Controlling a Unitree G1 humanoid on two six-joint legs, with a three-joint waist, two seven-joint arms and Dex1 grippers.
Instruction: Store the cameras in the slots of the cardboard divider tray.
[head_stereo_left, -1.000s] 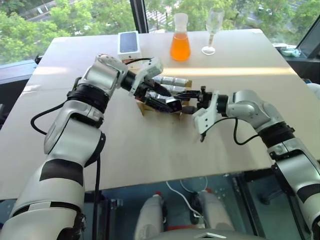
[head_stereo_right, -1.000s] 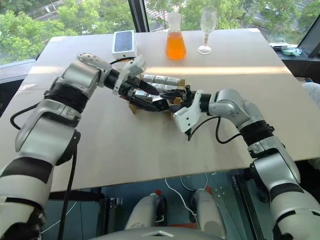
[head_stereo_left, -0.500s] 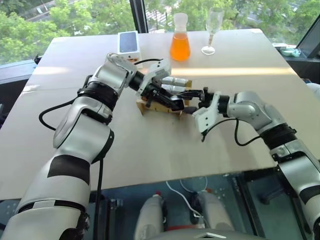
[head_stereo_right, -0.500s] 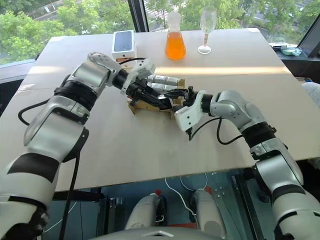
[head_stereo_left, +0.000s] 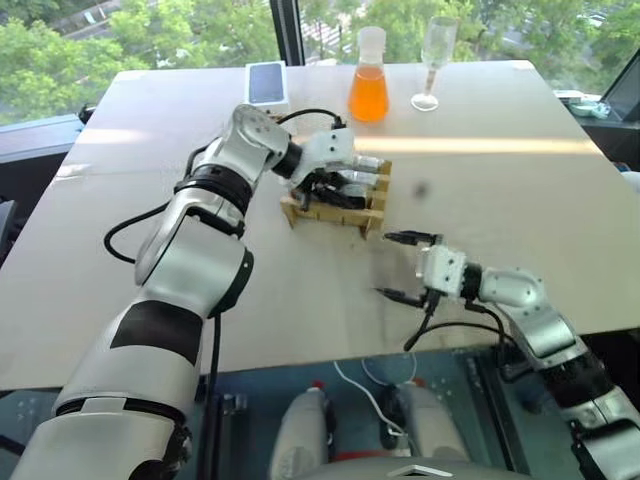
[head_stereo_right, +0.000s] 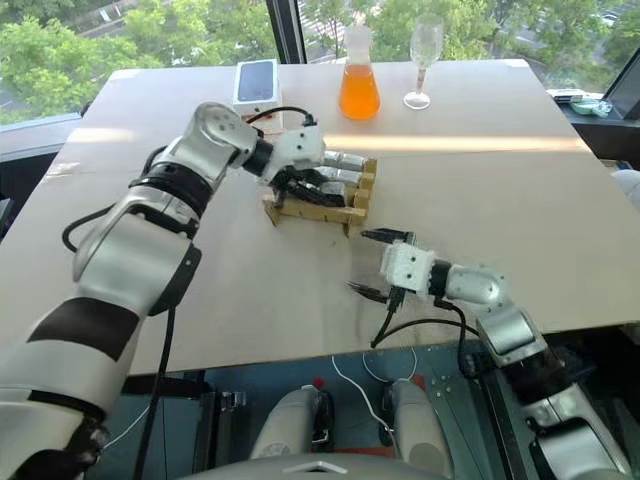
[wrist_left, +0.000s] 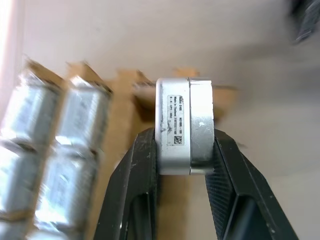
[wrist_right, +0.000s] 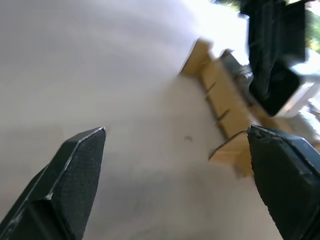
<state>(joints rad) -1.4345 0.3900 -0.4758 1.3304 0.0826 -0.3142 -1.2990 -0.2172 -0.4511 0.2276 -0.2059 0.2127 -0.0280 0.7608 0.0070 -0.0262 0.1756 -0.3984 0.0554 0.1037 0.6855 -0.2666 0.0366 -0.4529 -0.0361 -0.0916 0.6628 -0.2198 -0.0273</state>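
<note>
The tan cardboard divider tray (head_stereo_left: 372, 210) lies mid-table. Silver-grey cameras (head_stereo_left: 362, 165) stand in its far slots, and in the left wrist view several of them (wrist_left: 50, 150) sit side by side. My left gripper (head_stereo_left: 325, 186) reaches over the tray from the left, pointing down, shut on one silver camera (wrist_left: 182, 132) with a small label on its side. That camera hangs just above the tray's edge (wrist_left: 125, 100). My right gripper (head_stereo_left: 400, 266) hovers low over the table, nearer the front edge and to the right of the tray. It is wide open and empty, its fingers (wrist_right: 75, 175) far apart.
A white phone box with a black top (head_stereo_left: 266, 85) lies at the back of the table. A flask of orange liquid (head_stereo_left: 368, 92) and a wine glass (head_stereo_left: 433, 60) stand to its right. A cable trails from my right wrist over the table's front edge.
The two grippers met at the tray. My left gripper has shut on the camera and moved over the tray. My right gripper has opened, rolled, and pulled back toward the table's front.
</note>
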